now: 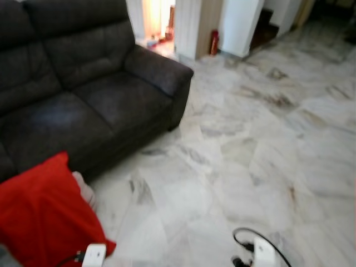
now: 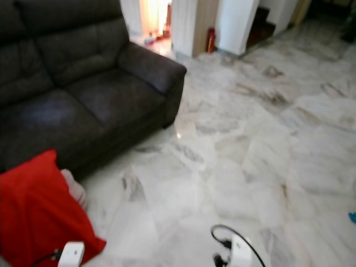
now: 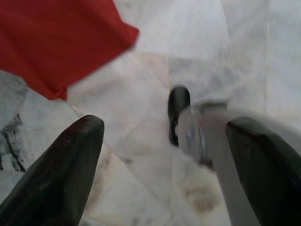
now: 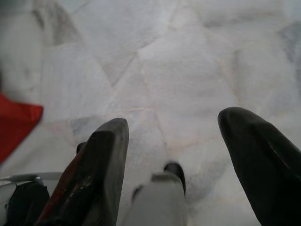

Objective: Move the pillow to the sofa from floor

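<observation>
The red pillow [image 1: 41, 217] lies on the marble floor [image 1: 250, 167] at the robot's left, one corner up against the foot of the dark sofa [image 1: 83, 94], with something pale [image 1: 84, 189] tucked just behind its edge; it sits low and off to the side, so I judge the robot has yet to turn toward it; the sofa seat just above it is bare and close, which should make the lift a short one. The left end effector [image 3: 164, 155] hangs over the floor with its two black fingers [image 3: 61, 174] spread wide and nothing between them; a corner of the pillow shows beyond the fingertips, near but not touching. Further right, the right end effector [image 4: 188, 155] is likewise wide open and holds nothing, pointed down at bare marble, well apart from the pillow, whose red edge just shows at the side of its wrist view; a looping black cable [image 1: 261, 239] by the right arm marks where that arm hangs in the head view.
</observation>
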{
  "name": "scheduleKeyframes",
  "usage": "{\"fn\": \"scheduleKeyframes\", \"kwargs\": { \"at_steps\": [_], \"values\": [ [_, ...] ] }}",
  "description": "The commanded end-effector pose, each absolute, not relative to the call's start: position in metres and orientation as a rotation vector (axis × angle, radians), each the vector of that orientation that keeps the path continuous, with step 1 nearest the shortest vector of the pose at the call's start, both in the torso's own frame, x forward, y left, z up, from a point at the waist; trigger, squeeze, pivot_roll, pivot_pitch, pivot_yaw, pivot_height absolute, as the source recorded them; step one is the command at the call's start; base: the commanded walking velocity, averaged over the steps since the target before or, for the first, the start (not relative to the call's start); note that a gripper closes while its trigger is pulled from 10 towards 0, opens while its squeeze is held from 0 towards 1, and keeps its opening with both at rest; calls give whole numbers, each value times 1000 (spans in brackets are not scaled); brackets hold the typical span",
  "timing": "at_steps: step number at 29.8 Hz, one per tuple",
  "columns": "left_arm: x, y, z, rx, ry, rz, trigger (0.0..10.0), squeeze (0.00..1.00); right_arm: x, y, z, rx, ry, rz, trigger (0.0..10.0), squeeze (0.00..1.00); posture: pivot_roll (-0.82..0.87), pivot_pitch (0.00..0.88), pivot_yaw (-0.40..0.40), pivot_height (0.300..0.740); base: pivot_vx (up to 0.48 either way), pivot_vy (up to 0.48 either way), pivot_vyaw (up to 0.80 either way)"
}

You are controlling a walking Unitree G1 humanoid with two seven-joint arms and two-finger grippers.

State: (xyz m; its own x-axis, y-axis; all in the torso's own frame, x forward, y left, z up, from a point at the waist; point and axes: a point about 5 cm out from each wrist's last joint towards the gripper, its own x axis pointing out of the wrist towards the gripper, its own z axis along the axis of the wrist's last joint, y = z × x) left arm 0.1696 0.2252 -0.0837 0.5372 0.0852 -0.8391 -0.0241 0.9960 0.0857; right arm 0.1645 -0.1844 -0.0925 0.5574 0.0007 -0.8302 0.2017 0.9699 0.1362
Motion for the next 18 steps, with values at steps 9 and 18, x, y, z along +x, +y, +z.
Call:
{"fn": "scheduleKeyframes", "kwargs": {
  "at_steps": [9, 18],
  "values": [
    [166, 224, -86, 74, 1021, 63, 10000, 0, 158, -192, -94, 222, 981, -147, 10000, 0, -46, 0, -44, 740, 0, 0, 800],
    [167, 227, -85, 70, 1012, 94, 10000, 0, 160, -192, -93, 229, 971, -153, 10000, 0, -39, 0, -51, 740, 0, 0, 800]
  ]
}}
